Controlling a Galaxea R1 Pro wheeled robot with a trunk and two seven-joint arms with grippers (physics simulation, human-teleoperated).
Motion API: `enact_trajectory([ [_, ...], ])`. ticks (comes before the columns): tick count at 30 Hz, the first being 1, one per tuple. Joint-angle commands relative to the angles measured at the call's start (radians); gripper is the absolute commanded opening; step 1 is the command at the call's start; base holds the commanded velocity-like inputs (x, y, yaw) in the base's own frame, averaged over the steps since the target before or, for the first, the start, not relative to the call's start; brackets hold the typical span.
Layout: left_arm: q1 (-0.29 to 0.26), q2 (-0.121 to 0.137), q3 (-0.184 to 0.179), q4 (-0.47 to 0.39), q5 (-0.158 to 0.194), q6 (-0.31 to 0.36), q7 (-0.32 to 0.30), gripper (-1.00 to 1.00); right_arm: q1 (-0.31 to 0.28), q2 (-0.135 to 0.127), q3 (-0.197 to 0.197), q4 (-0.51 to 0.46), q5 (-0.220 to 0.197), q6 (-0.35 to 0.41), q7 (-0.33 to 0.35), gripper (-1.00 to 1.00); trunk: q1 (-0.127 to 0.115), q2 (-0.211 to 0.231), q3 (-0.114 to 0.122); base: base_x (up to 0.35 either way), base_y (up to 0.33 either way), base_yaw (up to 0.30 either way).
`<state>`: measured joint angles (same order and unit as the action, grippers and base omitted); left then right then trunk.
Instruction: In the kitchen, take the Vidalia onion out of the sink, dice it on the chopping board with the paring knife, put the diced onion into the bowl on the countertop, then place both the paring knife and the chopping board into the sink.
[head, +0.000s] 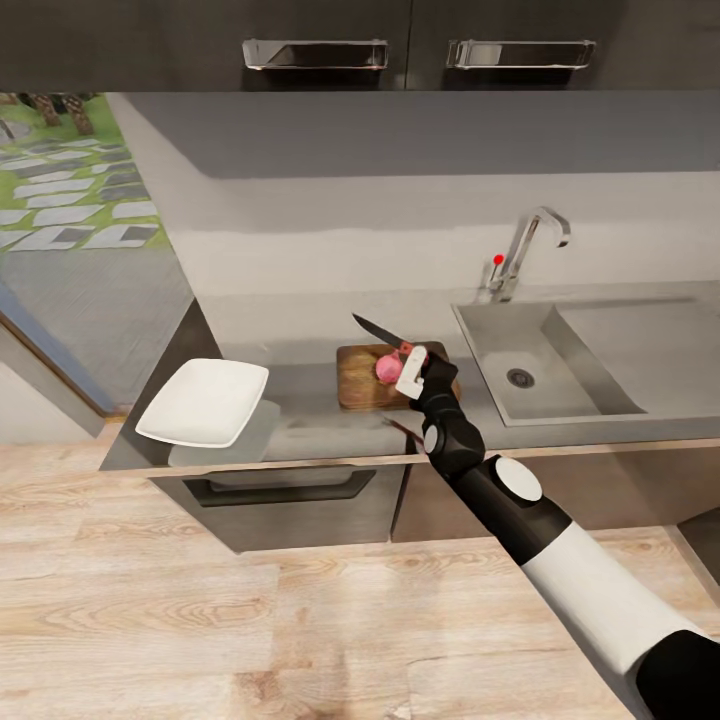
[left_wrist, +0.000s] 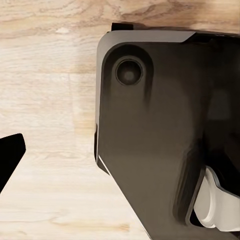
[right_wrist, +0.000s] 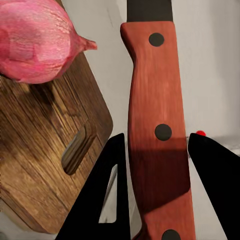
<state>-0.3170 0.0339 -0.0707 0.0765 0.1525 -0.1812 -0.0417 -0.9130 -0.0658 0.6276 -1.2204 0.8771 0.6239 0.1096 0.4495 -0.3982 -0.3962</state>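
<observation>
On the chopping board (head: 362, 378) beside the sink (head: 545, 370), the pink Vidalia onion (head: 388, 368) sits whole, and the right gripper (head: 412, 372) has its fingers closed around the red-brown handle of the paring knife (head: 372, 328), blade raised over the board's far edge. I'd tip the blade down squarely over the onion's middle, since a round bulb may roll off towards the countertop (head: 300, 330). The left gripper (left_wrist: 10, 157) hangs over the wooden floor; I cannot tell how far open it is.

One onion (head: 388, 368), one knife (head: 377, 328), one bowl (head: 204, 402)

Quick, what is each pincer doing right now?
Left pincer: cannot be told.
Right pincer: closed on the paring knife, beside the onion on the chopping board.
</observation>
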Motion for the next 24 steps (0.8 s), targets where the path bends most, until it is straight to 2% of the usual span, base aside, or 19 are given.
enact_trajectory([
  [1, -0.002, 0.0, -0.008, 0.005, 0.01, -0.007, -0.004, 1.0, -0.001, -0.001, 0.003, 0.001, 0.011, 0.007, 0.008, -1.0, 0.001, -0.002, -0.002, 0.0, 0.0, 0.0],
  [4, -0.001, 0.012, -0.008, 0.005, 0.015, -0.01, -0.003, 1.0, 0.0, 0.015, 0.005, -0.016, 0.012, 0.008, 0.009, -1.0, 0.001, -0.002, -0.002, 0.0, 0.0, 0.0],
  [8, -0.001, 0.014, -0.008, 0.005, 0.015, -0.011, -0.003, 1.0, 0.0, 0.014, 0.001, -0.039, 0.009, 0.006, 0.009, -1.0, 0.001, -0.002, -0.002, 0.0, 0.0, 0.0],
  [15, -0.001, 0.018, -0.008, 0.005, 0.015, -0.011, -0.003, 1.0, 0.0, -0.004, -0.001, -0.024, 0.007, -0.003, 0.01, -1.0, 0.001, -0.002, -0.002, 0.0, 0.0, 0.0],
  [24, -0.001, 0.018, -0.008, 0.005, 0.015, -0.011, -0.003, 1.0, 0.0, 0.008, 0.0, 0.025, 0.009, -0.006, 0.006, -1.0, 0.001, -0.002, -0.002, 0.0, 0.0, 0.0],
])
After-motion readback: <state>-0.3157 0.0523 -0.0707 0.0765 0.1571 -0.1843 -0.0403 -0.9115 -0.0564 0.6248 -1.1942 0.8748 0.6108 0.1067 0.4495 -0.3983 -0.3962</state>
